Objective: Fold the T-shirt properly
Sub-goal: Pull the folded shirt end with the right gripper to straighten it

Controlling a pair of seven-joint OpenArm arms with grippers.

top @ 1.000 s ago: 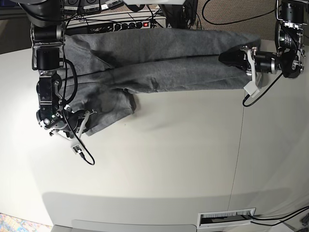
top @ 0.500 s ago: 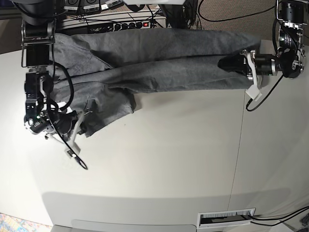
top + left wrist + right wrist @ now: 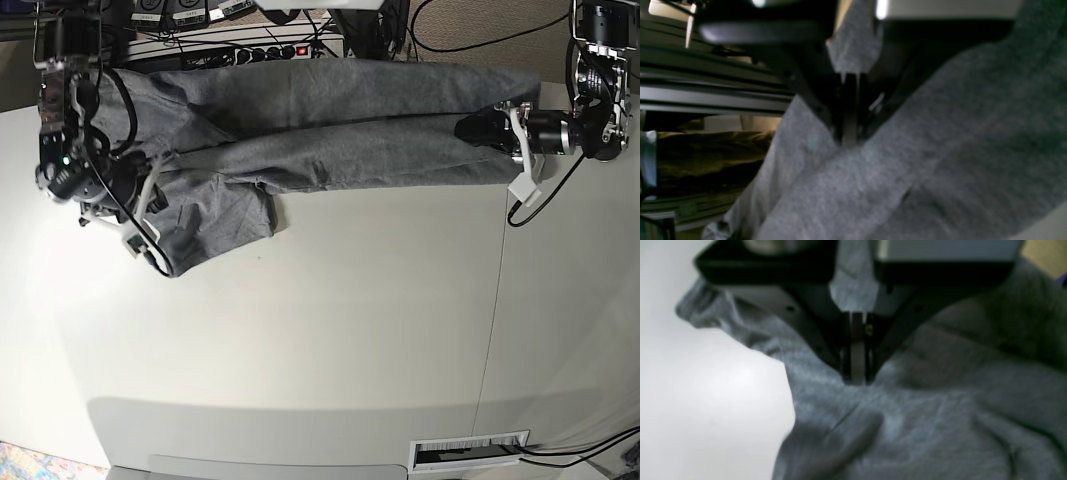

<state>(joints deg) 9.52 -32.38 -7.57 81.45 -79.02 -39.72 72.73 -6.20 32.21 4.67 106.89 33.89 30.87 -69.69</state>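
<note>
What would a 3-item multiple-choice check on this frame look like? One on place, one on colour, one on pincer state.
1. Where does the T-shirt lie?
A. along the far edge of the table
B. at the near edge
C. on the floor

2. What colour is it?
A. white
B. heather grey
C. red

3. How is the left pincer?
A. wide open
B. out of view
C. shut and empty

Key: 1 A, the base view shows it stretched along the far edge; 2 B, grey in every view; 3 C, the left wrist view shows shut, empty jaws above the fabric.

A big white table [image 3: 330, 330] holds the grey T-shirt [image 3: 330, 130], which lies stretched along its far edge.
</note>
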